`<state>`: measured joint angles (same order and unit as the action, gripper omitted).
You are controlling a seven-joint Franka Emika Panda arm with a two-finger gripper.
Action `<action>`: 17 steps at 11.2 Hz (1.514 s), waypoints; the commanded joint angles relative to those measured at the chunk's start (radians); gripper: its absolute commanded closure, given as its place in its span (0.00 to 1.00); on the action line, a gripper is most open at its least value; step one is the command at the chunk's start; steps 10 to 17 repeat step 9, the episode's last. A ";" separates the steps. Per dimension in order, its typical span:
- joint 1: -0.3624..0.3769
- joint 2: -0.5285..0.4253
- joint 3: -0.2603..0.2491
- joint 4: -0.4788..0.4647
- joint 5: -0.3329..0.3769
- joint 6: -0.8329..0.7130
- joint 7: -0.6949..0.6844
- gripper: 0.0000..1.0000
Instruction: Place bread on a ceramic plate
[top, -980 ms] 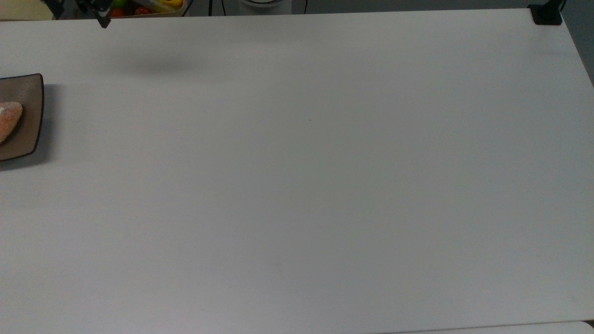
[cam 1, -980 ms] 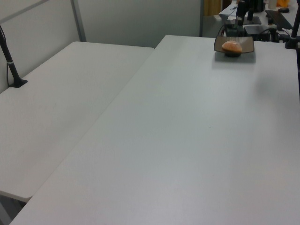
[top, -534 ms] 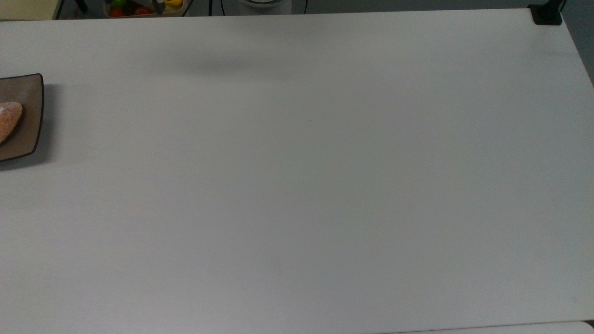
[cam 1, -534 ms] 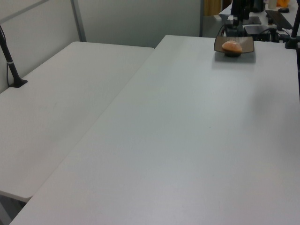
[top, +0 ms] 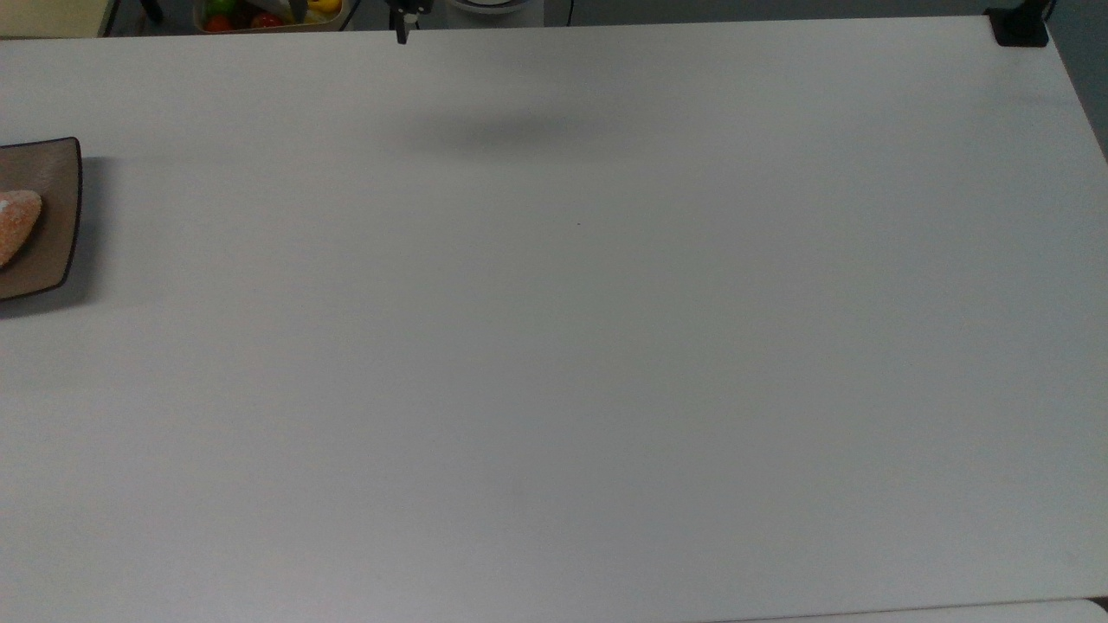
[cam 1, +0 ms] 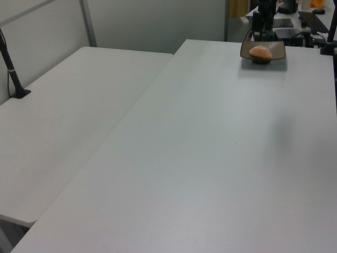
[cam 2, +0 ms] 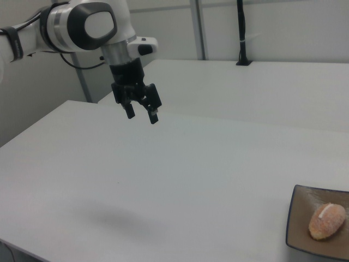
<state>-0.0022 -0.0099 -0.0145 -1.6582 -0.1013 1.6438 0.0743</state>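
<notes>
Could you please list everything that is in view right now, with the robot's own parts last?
Small oval orange-brown bun with a white stripe: one, lying on the plate.
Brown-grey squarish ceramic plate with a dark rim: one, at the right view's lower right, on the table.
Large white table: one, bearing the plate.
Second white table: one, on the left view's left, beside the first.
Tray of red, green and yellow items: one, beyond the table's far edge in the top view.
Black two-finger pincer: one, open, above the table, apart from the plate.

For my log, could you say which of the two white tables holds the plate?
The table on the left view's right; the other table bears a black post.
</notes>
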 commanded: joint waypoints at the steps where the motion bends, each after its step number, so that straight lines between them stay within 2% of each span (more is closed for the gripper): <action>1: 0.043 -0.025 0.005 -0.038 -0.005 0.011 0.021 0.00; 4: 0.060 -0.027 -0.005 -0.048 0.075 0.047 0.021 0.00; 9: 0.071 -0.024 -0.005 -0.055 0.078 0.053 -0.034 0.00; 17: 0.071 -0.024 -0.005 -0.055 0.078 0.053 -0.034 0.00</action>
